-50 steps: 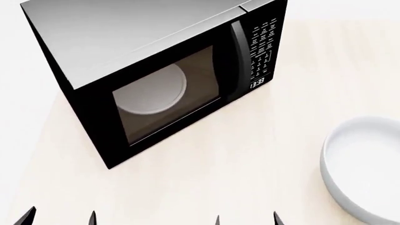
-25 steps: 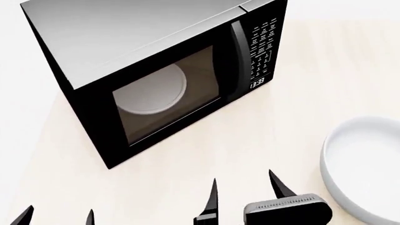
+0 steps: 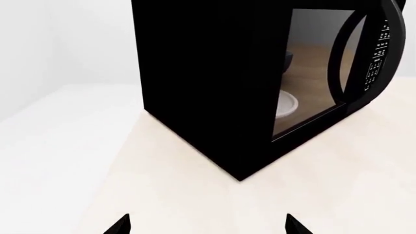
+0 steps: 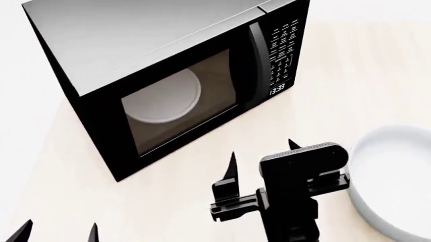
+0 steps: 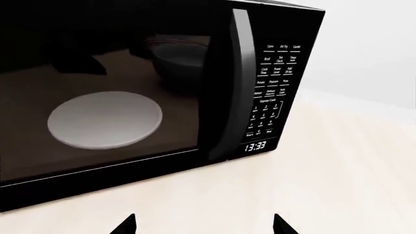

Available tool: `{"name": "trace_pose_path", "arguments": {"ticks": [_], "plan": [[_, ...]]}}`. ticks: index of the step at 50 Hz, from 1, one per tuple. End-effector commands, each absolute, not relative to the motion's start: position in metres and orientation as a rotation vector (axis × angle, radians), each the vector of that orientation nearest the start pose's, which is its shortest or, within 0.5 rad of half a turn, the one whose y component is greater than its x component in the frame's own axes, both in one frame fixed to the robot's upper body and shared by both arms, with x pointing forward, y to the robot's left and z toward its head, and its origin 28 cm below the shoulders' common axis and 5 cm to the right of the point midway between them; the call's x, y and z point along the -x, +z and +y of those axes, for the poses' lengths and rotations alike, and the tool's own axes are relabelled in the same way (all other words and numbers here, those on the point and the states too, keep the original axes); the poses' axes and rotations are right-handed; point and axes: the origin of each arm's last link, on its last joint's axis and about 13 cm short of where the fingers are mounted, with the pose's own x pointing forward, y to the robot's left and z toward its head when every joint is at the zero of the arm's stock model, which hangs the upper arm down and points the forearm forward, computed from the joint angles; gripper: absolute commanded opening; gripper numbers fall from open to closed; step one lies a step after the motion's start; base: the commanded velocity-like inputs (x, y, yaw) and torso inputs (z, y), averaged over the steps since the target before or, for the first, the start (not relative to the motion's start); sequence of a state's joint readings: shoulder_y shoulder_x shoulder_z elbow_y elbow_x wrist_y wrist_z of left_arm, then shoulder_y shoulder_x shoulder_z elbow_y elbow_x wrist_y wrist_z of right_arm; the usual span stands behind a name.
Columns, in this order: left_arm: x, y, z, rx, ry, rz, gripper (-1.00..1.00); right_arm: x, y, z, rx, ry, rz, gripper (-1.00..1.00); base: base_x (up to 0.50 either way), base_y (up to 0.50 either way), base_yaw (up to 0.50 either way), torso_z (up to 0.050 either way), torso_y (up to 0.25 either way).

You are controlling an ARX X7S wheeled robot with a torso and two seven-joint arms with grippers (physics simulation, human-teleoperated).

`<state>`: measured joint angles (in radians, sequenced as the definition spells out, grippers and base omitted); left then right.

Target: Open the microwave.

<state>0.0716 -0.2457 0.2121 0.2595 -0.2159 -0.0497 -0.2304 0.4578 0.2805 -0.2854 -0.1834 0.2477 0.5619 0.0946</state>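
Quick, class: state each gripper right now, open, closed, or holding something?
Left gripper: open, holding nothing, low near the table's front edge.
Right gripper: open, holding nothing, short of the microwave.

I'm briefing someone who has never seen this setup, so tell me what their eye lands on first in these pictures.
The big black microwave dominates, standing toward the far left of the pale table, its door shut and the white turntable plate showing through the glass. Next comes the right gripper, open, raised in front of the handle but not touching it. A white bowl sits at the right edge, and the left gripper barely shows at the bottom.
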Motion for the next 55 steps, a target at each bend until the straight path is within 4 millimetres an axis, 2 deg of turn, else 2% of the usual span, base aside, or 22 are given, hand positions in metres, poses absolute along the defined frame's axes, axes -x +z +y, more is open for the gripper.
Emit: {"name": "trace_pose_path", "arguments": {"ticks": [1, 8, 22, 28, 55], "plan": [[-0.190, 0.046, 0.210, 0.015, -0.033, -0.084, 1.00, -0.311, 0.134, -0.107, 0.198, 0.174, 0.029, 1.00, 0.00, 0.00, 0.00, 0.000, 0.000], [-0.191, 0.046, 0.210, 0.015, -0.037, -0.082, 1.00, -0.327, 0.148, -0.109, 0.227, 0.139, 0.034, 1.00, 0.00, 0.00, 0.00, 0.000, 0.000], [-0.190, 0.047, 0.211, 0.019, -0.037, -0.086, 1.00, -0.338, 0.163, -0.109, 0.261, 0.114, 0.034, 1.00, 0.00, 0.00, 0.00, 0.000, 0.000], [-0.189, 0.047, 0.210, 0.018, -0.039, -0.086, 1.00, -0.349, 0.173, -0.110, 0.249, 0.110, 0.019, 1.00, 0.00, 0.00, 0.00, 0.000, 0.000], [-0.189, 0.049, 0.212, 0.030, -0.039, -0.084, 1.00, -0.378, 0.184, -0.102, 0.286, 0.111, -0.004, 1.00, 0.00, 0.00, 0.00, 0.000, 0.000]]}}
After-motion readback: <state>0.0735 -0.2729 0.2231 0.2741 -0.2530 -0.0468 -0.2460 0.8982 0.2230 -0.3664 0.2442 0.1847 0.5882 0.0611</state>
